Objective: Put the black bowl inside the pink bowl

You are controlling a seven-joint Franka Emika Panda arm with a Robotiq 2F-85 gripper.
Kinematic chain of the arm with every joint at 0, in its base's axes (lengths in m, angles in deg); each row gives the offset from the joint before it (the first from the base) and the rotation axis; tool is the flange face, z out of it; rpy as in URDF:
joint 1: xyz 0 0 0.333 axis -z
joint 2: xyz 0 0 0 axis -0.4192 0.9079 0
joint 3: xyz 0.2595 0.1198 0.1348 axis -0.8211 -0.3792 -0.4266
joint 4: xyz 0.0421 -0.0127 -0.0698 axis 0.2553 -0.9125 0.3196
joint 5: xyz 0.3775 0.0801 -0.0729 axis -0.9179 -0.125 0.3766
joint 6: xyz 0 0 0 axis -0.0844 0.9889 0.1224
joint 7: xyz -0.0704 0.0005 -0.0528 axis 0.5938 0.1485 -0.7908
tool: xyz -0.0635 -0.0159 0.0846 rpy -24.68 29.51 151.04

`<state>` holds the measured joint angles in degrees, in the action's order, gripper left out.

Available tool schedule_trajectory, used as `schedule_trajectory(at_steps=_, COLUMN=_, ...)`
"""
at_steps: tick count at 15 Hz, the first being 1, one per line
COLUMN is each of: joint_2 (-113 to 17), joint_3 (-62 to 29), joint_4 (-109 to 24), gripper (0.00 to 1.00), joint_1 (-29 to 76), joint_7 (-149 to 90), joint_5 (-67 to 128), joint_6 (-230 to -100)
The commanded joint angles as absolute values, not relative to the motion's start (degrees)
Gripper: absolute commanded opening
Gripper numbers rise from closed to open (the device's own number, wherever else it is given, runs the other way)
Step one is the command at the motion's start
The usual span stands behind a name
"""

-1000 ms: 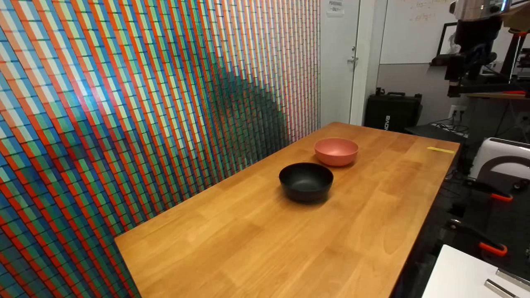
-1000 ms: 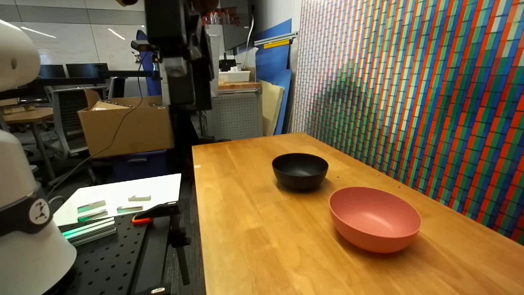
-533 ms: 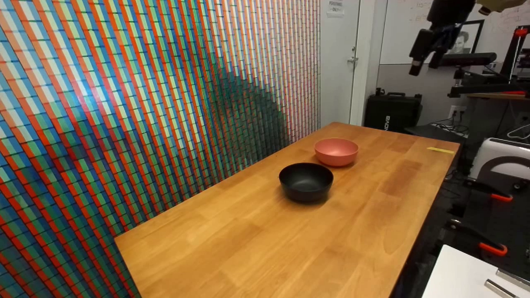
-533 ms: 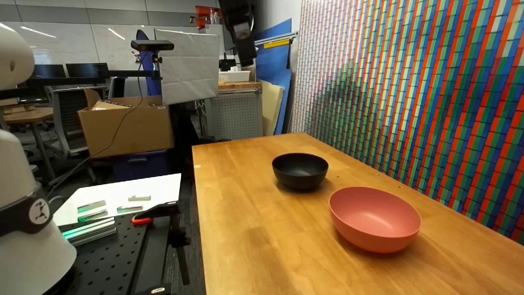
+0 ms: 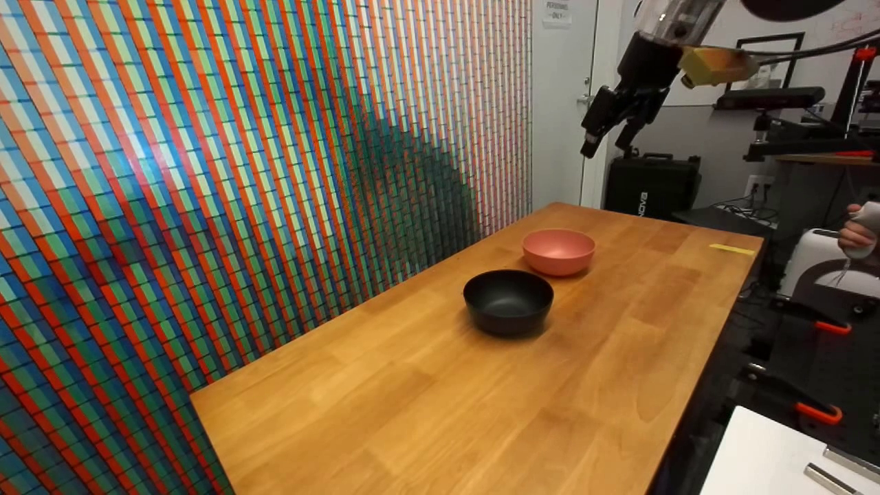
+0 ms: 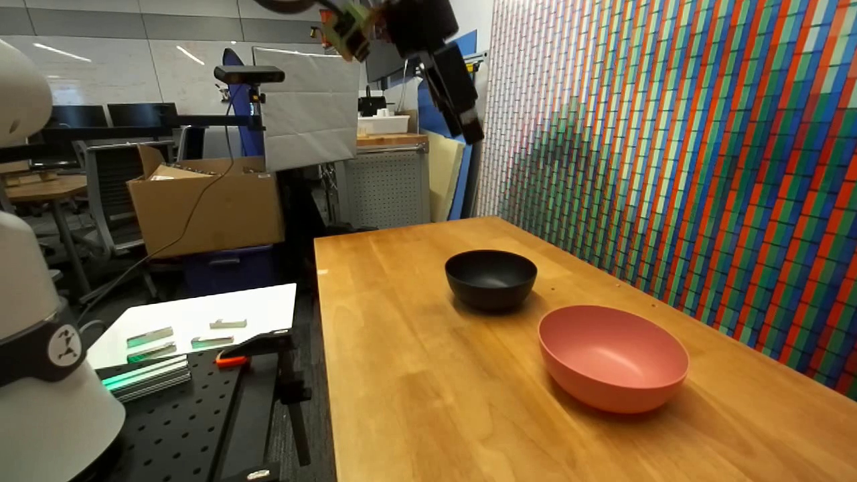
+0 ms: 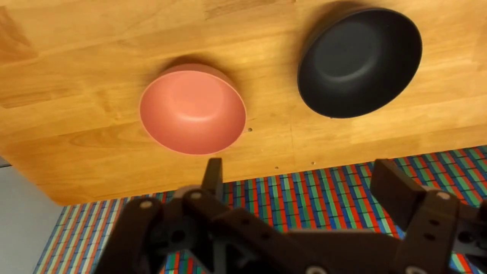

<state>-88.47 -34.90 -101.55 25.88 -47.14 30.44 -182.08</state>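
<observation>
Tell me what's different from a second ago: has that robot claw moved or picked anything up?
The open gripper has swung closer to the multicoloured wall, leftward in an exterior view. A person's hand has appeared at that view's right edge. Nothing was taken hold of or let go. The black bowl and the pink bowl stay where they were, apart on the wooden table.

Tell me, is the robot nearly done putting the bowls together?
Nothing looks done: the black bowl and the pink bowl sit apart on the table. Nothing's in hand: the gripper hangs open and empty. Left: pick up the pink bowl, put it in the empty black one.
</observation>
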Motion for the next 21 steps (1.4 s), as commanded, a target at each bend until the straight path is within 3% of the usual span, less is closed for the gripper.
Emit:
schedule_trajectory(at_steps=1, joint_2=-74.7, joint_3=-40.8, joint_4=-96.4, gripper=1.0, joint_1=30.9, joint_7=-57.0, joint_5=38.3, joint_6=-188.0)
schedule_trajectory(at_steps=8, joint_2=-58.1, joint_3=-41.4, joint_4=-83.9, gripper=1.0, joint_1=31.2, joint_7=-67.7, joint_5=48.4, joint_6=-179.0)
schedule_trajectory(at_steps=9, joint_2=-56.7, joint_3=-35.7, joint_4=-82.1, gripper=1.0, joint_1=25.4, joint_7=-67.0, joint_5=47.7, joint_6=-176.9)
schedule_trajectory(at_steps=12, joint_2=-53.0, joint_3=-31.8, joint_4=-77.2, gripper=1.0, joint_1=21.2, joint_7=-65.8, joint_5=46.1, joint_6=-171.5)
schedule_trajectory(at_steps=21, joint_2=-45.3, joint_3=-25.9, joint_4=-72.0, gripper=1.0, joint_1=14.3, joint_7=-65.7, joint_5=44.3, joint_6=-170.1)
